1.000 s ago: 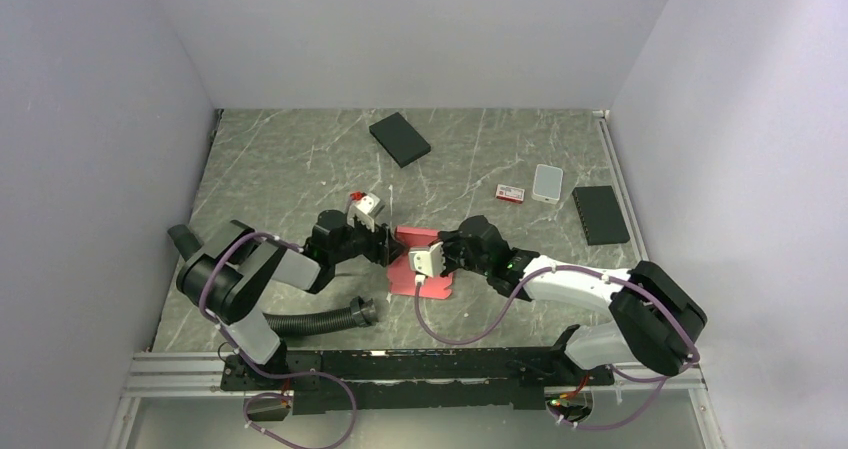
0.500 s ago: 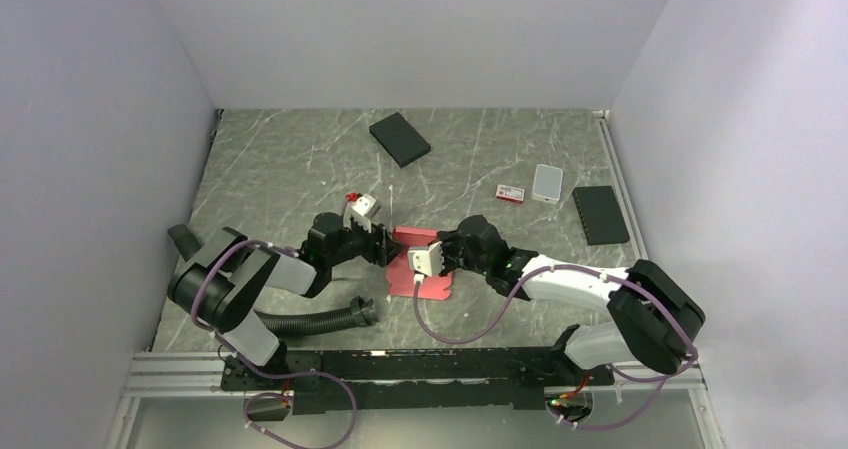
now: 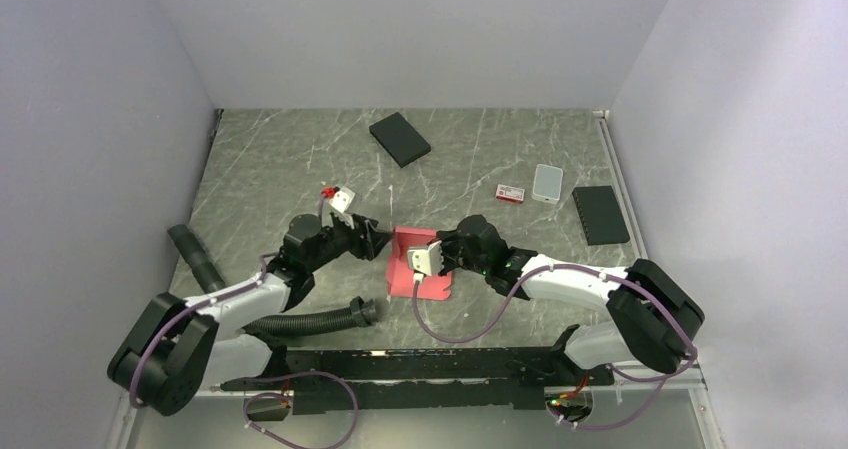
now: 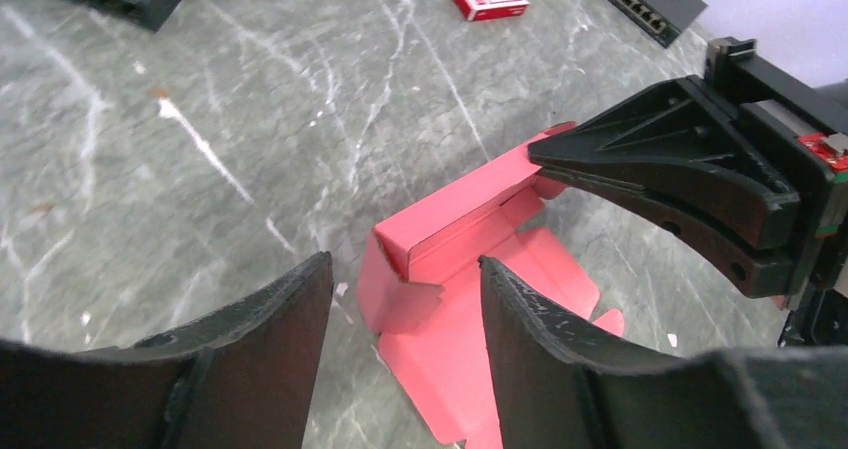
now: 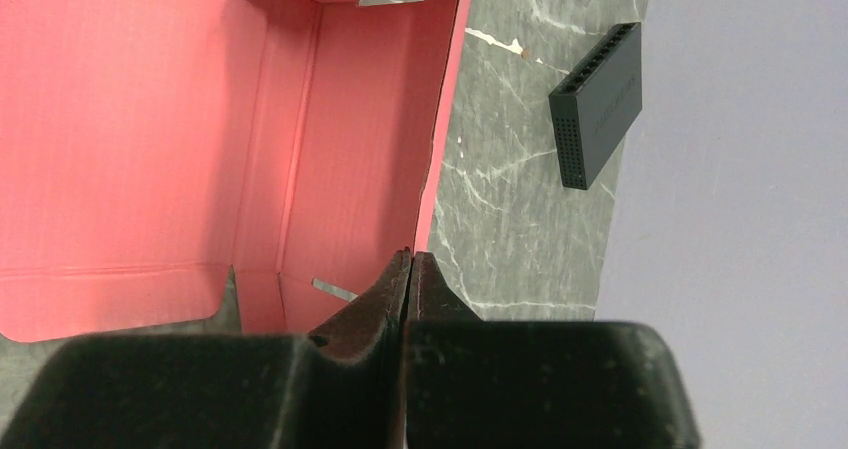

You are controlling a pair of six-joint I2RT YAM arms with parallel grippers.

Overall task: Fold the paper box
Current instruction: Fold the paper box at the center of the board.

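The paper box (image 3: 408,274) is a pinkish-red die-cut sheet lying at the table's middle, with its far wall folded upright and the flap at that wall's left end folded inward. My right gripper (image 3: 438,241) is shut on the right end of that raised wall. In the right wrist view the wall's edge runs straight down into the closed jaws of my right gripper (image 5: 410,257), with the paper box's (image 5: 150,119) red inside to the left. My left gripper (image 3: 374,239) stands open just left of the box and touches nothing. The left wrist view shows the box (image 4: 470,299) beyond the open fingers (image 4: 270,319).
A black flat box (image 3: 400,139) lies at the back. A tiny red-and-white carton (image 3: 510,193), a small white case (image 3: 547,182) and a second black box (image 3: 600,214) sit at the right. A black ribbed hose (image 3: 310,319) runs along the near left.
My left arm has risen, taking its open gripper off the box's left edge. The right gripper and the box have stayed put.
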